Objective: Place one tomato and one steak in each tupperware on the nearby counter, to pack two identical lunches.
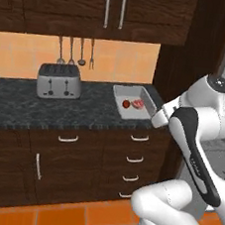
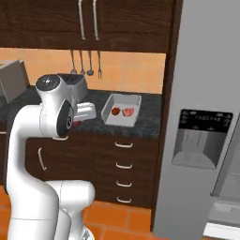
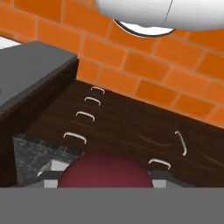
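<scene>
Red round thing [image 3: 105,170] cut off at hand view's bottom, just beside drawer handles [image 3: 85,114]; identity unclear.

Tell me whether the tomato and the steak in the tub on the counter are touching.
They do not appear to be touching. In the left base view the tomato and steak lie side by side in the tupperware, with a small gap between them.
</scene>
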Motion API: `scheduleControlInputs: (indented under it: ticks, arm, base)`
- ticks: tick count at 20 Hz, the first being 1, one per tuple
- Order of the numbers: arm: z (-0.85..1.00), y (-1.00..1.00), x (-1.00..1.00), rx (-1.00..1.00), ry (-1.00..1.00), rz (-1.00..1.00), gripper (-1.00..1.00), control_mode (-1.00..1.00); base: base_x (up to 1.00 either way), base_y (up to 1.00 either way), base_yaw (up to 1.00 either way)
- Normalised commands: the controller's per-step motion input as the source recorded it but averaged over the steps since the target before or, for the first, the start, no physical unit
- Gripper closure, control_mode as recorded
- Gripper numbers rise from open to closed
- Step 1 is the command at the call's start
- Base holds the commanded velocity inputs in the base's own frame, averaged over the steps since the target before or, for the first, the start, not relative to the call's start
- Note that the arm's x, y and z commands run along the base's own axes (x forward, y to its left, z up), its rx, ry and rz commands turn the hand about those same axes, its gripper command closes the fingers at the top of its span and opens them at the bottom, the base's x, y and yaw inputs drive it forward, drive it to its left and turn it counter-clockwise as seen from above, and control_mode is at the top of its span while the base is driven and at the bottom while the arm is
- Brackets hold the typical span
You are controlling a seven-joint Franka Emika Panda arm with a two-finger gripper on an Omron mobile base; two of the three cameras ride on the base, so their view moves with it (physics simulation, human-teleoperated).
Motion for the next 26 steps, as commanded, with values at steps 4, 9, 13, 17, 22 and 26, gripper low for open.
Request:
scheduleControlInputs:
  ticks: [4,9,13,17,22,26]
  arm:
    - [0.0,0.0,0.0,0.0,0.0,0.0,1.0,1.0]
    - [0.0,0.0,0.0,0.0,0.0,0.0,1.0,1.0]
    - [0.0,0.0,0.0,0.0,0.0,0.0,1.0,1.0]
    - [0.0,0.0,0.0,0.0,0.0,0.0,1.0,1.0]
    - [0.0,0.0,0.0,0.0,0.0,0.0,1.0,1.0]
    - [0.0,0.0,0.0,0.0,0.0,0.0,1.0,1.0]
  base:
    - [0.09,1.0,0.22]
    - [0.3,1.0,0.18]
    - [0.57,1.0,0.09]
    - [0.67,1.0,0.06]
    - [0.8,1.0,0.05]
    - [0.99,1.0,0.0]
